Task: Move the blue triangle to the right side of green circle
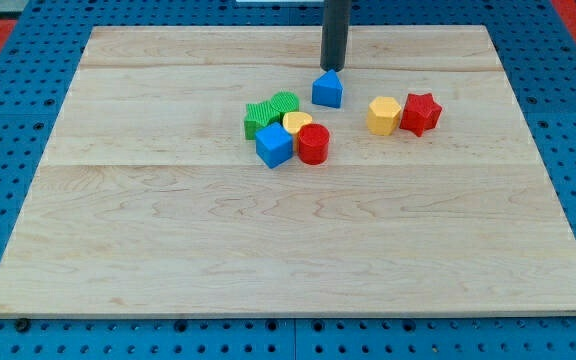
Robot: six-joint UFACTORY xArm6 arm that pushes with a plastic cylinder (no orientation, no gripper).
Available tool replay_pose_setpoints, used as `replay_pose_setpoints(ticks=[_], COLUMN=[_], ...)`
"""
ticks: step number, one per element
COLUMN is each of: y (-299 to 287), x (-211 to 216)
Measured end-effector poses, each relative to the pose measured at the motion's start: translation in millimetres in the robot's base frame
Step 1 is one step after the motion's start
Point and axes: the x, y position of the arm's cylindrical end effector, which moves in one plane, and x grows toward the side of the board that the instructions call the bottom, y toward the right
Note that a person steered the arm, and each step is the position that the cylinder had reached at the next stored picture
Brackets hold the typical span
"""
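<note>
Step in hand: my tip [333, 68] is sitting just above the blue triangle [328, 90] in the upper middle of the frame, touching it or nearly so, so the push is looking under way or about to begin.
Jaws: the arm is carrying no jaws, only the dark rod, so there is nothing apart or together to report.
Task's thing: the blue triangle is lying on the wooden desk [168, 250], up and to the right of the green circle [285, 102], near it but apart.
Neighbours: a green block [260, 119], a yellow heart [297, 123], a blue cube [274, 146] and a red cylinder [313, 144] are crowding together just below the green circle; a yellow hexagon [383, 115] and a red star [420, 113] are touching each other further right.
Next move: I am judging that the triangle is needing only a short nudge down and slightly left to settle level with the circle's right side, stopping before it is bumping the yellow heart.
</note>
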Motion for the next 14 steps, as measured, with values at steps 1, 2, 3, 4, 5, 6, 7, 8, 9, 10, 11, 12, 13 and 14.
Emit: replay_pose_setpoints(ticks=[1,2,3,4,5,6,7,8,9,10,11,12,13,14], y=[33,42,14,-17,-30,-30,-30,-36,-37,-37,-37,-36,-34,-15], x=[1,22,27,27,27,27,30,31,34,43,50,50,50,40])
